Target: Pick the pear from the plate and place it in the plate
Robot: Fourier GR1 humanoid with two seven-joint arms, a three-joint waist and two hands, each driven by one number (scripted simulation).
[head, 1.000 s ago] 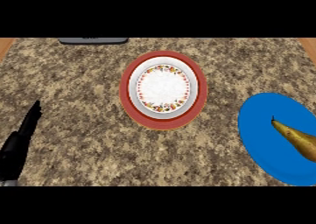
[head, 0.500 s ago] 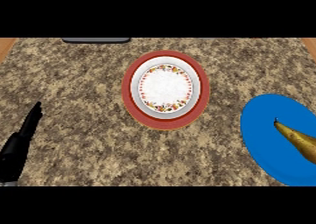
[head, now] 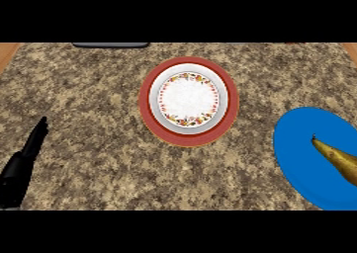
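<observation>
Two plates: pear (head: 343, 164) lies at blue plate's (head: 301, 148) cut-off edge; your reach may roll it. Left hand (head: 27, 153) straight-fingered, empty.

Even, bright light falls across the counter (head: 101, 123); no hard shadows or glare, and the plates (head: 188, 101) look stretched vertically.

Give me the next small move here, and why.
Probably bring the right hand, not in view, in over the pear. The pear lies untouched on the blue plate at the right edge; the left hand rests far left, and the red-rimmed plate holds nothing.
</observation>
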